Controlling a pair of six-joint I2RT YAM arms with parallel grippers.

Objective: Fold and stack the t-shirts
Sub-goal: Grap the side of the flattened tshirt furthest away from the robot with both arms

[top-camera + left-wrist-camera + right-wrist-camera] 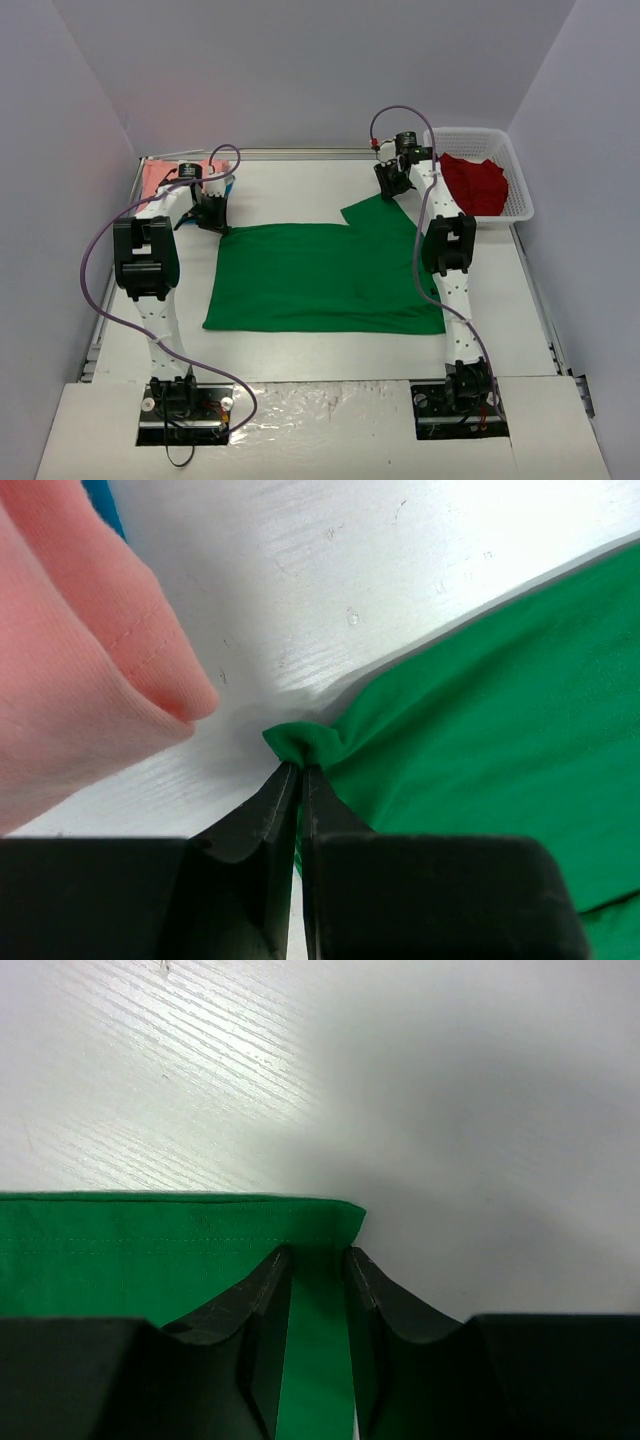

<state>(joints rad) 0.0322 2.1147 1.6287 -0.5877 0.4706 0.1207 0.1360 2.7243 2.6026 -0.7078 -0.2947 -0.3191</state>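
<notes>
The left gripper (300, 772) has its fingers pinched together on a bunched corner of the green shirt (320, 275), which lies spread flat. The right gripper (315, 1256) has its fingers apart, straddling that shirt's sleeve hem. A pink shirt (163, 178) lies just past the green shirt's far-left corner. Past its far-right sleeve, a white basket (519, 188) holds a red shirt (475, 183).

Black-and-white arms (160, 325) — lilac cables (84, 264) (looped)
</notes>
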